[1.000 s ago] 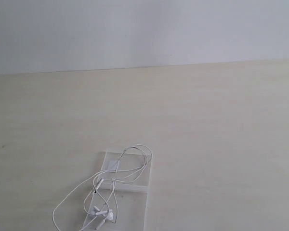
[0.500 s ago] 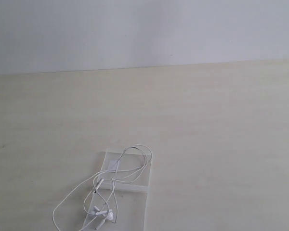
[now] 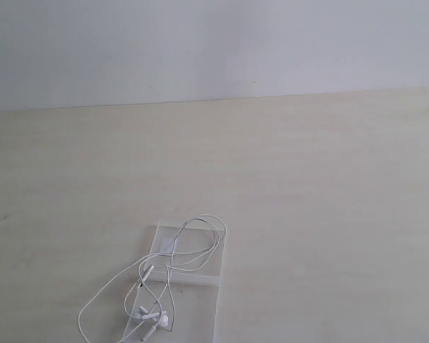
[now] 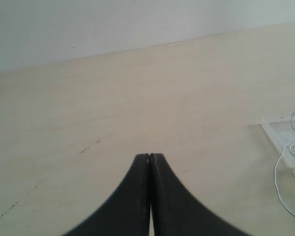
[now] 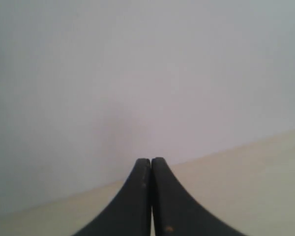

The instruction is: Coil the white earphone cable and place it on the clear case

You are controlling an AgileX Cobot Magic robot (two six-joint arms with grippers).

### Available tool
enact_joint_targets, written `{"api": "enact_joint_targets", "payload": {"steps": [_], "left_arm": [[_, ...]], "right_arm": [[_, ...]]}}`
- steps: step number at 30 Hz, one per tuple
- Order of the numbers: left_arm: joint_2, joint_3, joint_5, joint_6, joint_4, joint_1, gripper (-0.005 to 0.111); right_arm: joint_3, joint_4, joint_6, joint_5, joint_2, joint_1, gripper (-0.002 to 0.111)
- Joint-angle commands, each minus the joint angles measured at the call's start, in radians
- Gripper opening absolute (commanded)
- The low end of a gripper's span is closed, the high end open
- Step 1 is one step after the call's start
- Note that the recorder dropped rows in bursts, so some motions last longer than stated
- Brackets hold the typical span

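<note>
The white earphone cable (image 3: 173, 266) lies in loose loops across the clear case (image 3: 200, 268) near the front edge of the exterior view. One loop trails off the case to the left onto the table, and the earbuds rest near the case's front half. In the left wrist view, a corner of the clear case (image 4: 277, 129) and a strand of the white earphone cable (image 4: 280, 167) show at the frame's side. My left gripper (image 4: 150, 156) is shut and empty, away from the case. My right gripper (image 5: 151, 160) is shut and empty, facing the wall. Neither gripper shows in the exterior view.
A pale wooden table (image 3: 307, 186) spreads around the case. A plain grey-white wall (image 3: 214, 43) rises behind its far edge. Small dark marks (image 4: 88, 146) dot the tabletop in the left wrist view.
</note>
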Motion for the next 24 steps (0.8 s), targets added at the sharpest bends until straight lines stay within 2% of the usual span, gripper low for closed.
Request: {"api": "enact_joint_targets", "payload": {"steps": [1,7,16,24], "left_arm": [[-0.005,0.000,-0.010,0.000,-0.010,0.001,0.000],[-0.005,0.000,-0.010,0.000,-0.008,0.001,0.000],[-0.005,0.000,-0.010,0.000,-0.008,0.001,0.000],[-0.005,0.000,-0.010,0.000,-0.008,0.001,0.000]], "right_arm": [[0.048,0.330,-0.394,0.060,-0.002,-0.005,0.000],[0.097,0.333,-0.381,0.074,-0.002,-0.005,0.000],[0.097,0.252,-0.390,0.262,-0.002,-0.005,0.000],[0.097,0.198,-0.353,0.276,-0.002,-0.005,0.000]]}}
